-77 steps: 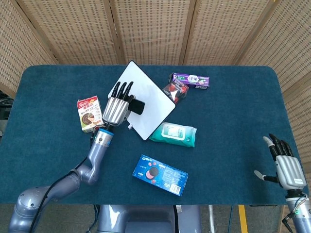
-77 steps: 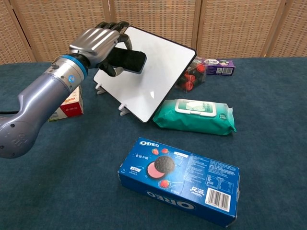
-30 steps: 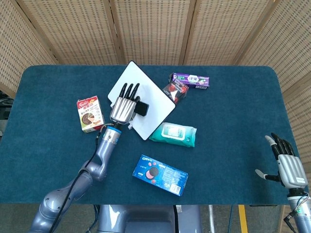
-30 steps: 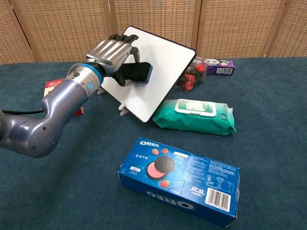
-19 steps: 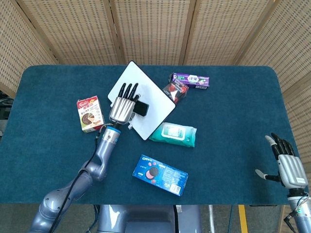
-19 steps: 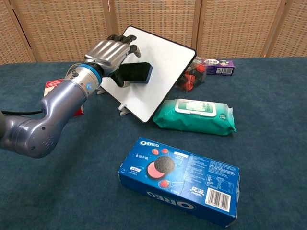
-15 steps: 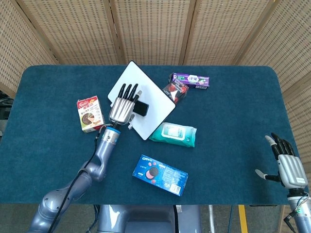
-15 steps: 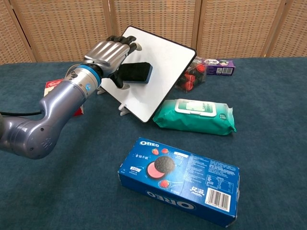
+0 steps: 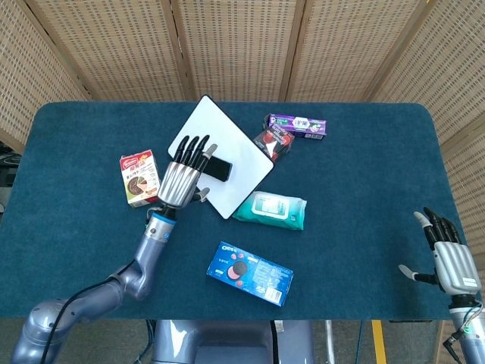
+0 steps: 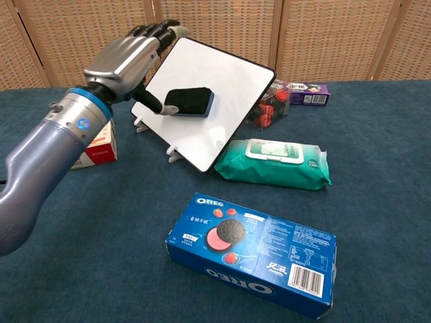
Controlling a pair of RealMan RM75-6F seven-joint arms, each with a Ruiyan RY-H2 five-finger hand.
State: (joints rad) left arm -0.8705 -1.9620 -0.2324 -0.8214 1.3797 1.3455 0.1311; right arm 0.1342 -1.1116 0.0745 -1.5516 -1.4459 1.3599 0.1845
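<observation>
The left robot hand hangs with its fingers spread and extended over the left edge of the whiteboard, holding nothing; its thumb tip reaches down to, or just short of, the near end of the eraser, and contact cannot be told for sure. In the head view the left robot hand lies with fingers pointing up the board and the eraser just to its right.

The eraser rests on the whiteboard's slanted face, about mid-height, dark felt side showing with a blue edge toward the right. Its long axis runs roughly level across the board, from the thumb side out to the right, away from the hand.

The whiteboard stands tilted on small white feet, turned so one corner points away from the robot. To the left of the hand, just beside the wrist, lies a red-and-white biscuit box. Right of the hand and nearer the robot, against the board's lower corner, lies a green pack of wet wipes; nearer still lies a blue Oreo box. Beyond the board's right edge sit a small red-and-black packet and a purple box.

The right robot hand is far off at the table edge, fingers spread, holding nothing.
</observation>
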